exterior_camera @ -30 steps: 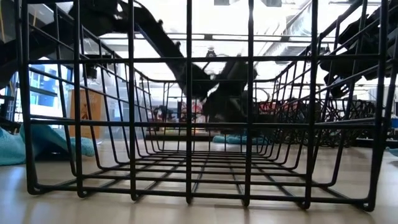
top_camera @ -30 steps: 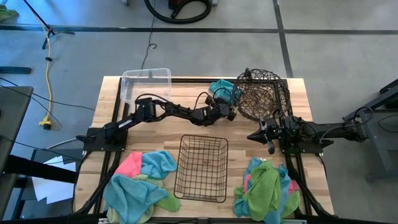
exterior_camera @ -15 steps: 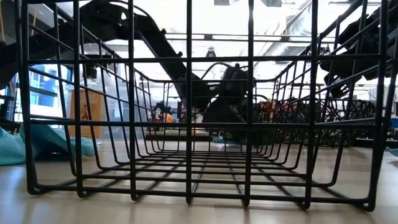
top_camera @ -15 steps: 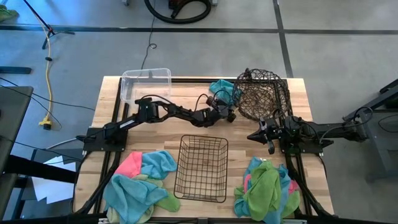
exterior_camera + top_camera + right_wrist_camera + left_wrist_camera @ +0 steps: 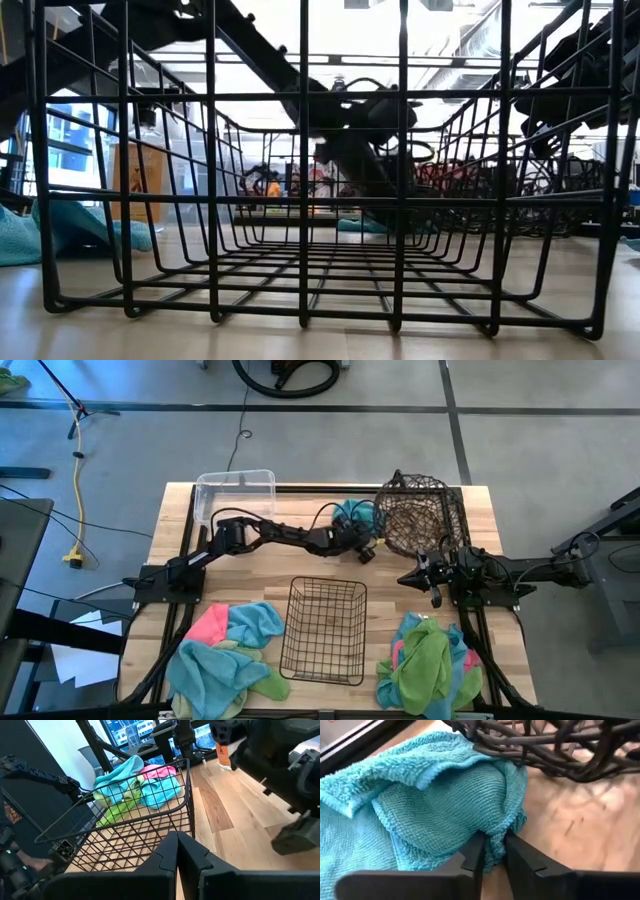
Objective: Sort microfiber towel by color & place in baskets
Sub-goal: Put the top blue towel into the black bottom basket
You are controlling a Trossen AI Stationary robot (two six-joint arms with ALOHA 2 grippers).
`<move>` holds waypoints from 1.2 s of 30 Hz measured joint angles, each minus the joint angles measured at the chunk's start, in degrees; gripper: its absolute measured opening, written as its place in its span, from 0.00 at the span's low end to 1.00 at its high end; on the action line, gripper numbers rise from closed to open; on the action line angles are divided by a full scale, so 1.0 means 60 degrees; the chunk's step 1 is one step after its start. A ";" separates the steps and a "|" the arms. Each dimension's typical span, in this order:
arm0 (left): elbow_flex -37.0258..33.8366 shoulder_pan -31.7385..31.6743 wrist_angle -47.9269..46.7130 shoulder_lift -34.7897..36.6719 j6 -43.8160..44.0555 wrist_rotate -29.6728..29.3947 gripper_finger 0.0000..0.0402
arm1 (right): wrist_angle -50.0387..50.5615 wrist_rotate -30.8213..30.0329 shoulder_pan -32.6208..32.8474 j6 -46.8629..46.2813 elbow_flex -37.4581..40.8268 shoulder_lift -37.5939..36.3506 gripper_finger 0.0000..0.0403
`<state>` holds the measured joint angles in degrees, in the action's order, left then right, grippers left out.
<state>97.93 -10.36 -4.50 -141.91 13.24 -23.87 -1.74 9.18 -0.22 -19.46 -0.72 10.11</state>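
A light blue microfiber towel [image 5: 349, 513] lies bunched on the table at the far middle. It rests against the round dark wire basket [image 5: 422, 515]. My left gripper [image 5: 358, 540] reaches it from the left and is shut on it; the left wrist view shows the cloth [image 5: 435, 805] up close. My right gripper [image 5: 433, 588] waits shut at the right, holding nothing. The clear tub [image 5: 235, 493] stands at the far left. The black wire-grid basket [image 5: 323, 630] stands at the near middle. My left gripper pinches a bunched fold at the towel's near edge [image 5: 492, 837] between its two fingers [image 5: 472, 852]. The fingers slant down from the table's near-left side. The rest of the towel lies slack on the table, its far side against the round basket's wall [image 5: 540, 750].
Two mixed piles of pink, blue and green towels lie near the front, one at the left [image 5: 225, 657] and one at the right [image 5: 430, 665]. Bare wood lies between the grid basket and the far baskets. Dark frame rails run along the table's edges.
My left gripper has tipped downward and moved a little toward the near edge onto the blue towel. Its fingers have closed on the towel's near fold. The towel has bunched slightly there.
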 joint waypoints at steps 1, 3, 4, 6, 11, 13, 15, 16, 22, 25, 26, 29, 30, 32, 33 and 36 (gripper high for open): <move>0.0000 0.0026 -0.0356 0.0096 -0.0031 0.0012 0.11 | 0.0000 -0.0010 0.0003 0.0000 -0.0002 0.0005 0.00; -0.0022 0.0078 -0.0978 0.0328 -0.0258 0.0084 0.09 | 0.0000 -0.0002 0.0001 0.0000 -0.0001 0.0004 0.00; -0.0040 0.0103 -0.1288 0.0446 -0.0417 0.0117 0.08 | 0.0002 -0.0010 -0.0001 0.0000 -0.0003 0.0004 0.00; -0.0073 0.0137 -0.1989 0.0701 -0.0749 0.0207 0.08 | 0.0000 -0.0003 -0.0001 0.0000 -0.0003 0.0004 0.00; -0.0109 0.0148 -0.3846 0.1378 -0.0904 0.0711 0.07 | 0.0003 -0.0004 0.0003 -0.0001 -0.0003 0.0001 0.00; -0.0109 0.0147 -0.4533 0.1595 -0.0863 0.1153 0.07 | 0.0004 -0.0006 -0.0001 0.0000 -0.0003 0.0004 0.00; -0.0109 0.0168 -0.5176 0.1759 -0.0763 0.1508 0.07 | 0.0000 -0.0006 0.0000 -0.0001 -0.0003 0.0004 0.00; -0.0109 0.0186 -0.5426 0.1826 -0.0749 0.1646 0.07 | 0.0002 -0.0005 0.0003 0.0000 -0.0001 0.0004 0.00; -0.0113 0.0318 -0.6722 0.2087 -0.0981 0.1788 0.07 | 0.0004 -0.0003 0.0003 0.0000 -0.0001 0.0007 0.00; -0.0131 0.0311 -0.7507 0.2218 -0.0998 0.1874 0.07 | 0.0004 0.0000 0.0003 -0.0001 0.0000 -0.0003 0.00; -0.0151 0.0305 -0.7717 0.2282 -0.1031 0.1955 0.07 | 0.0004 0.0000 0.0000 0.0000 -0.0003 0.0001 0.00; -0.0527 0.0282 -0.7772 0.2633 -0.1250 0.2069 0.07 | 0.0004 0.0003 0.0002 0.0000 -0.0003 0.0004 0.00; -0.0715 0.0282 -0.7730 0.2796 -0.1316 0.2071 0.07 | 0.0004 -0.0010 0.0003 0.0000 0.0000 0.0009 0.00; -0.1216 0.0254 -0.7592 0.3243 -0.1326 0.2060 0.07 | 0.0004 0.0004 0.0002 0.0000 -0.0003 0.0004 0.00; -0.1516 0.0239 -0.7464 0.3481 -0.1327 0.2048 0.07 | 0.0004 -0.0004 0.0001 -0.0004 -0.0003 0.0004 0.00; -0.2544 0.0203 -0.6904 0.4263 -0.1234 0.2036 0.07 | 0.0004 -0.0004 0.0000 0.0000 -0.0001 0.0007 0.00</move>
<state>82.67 -9.14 -45.92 -116.33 5.84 -11.65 -1.72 9.16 -0.22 -19.46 -0.73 10.15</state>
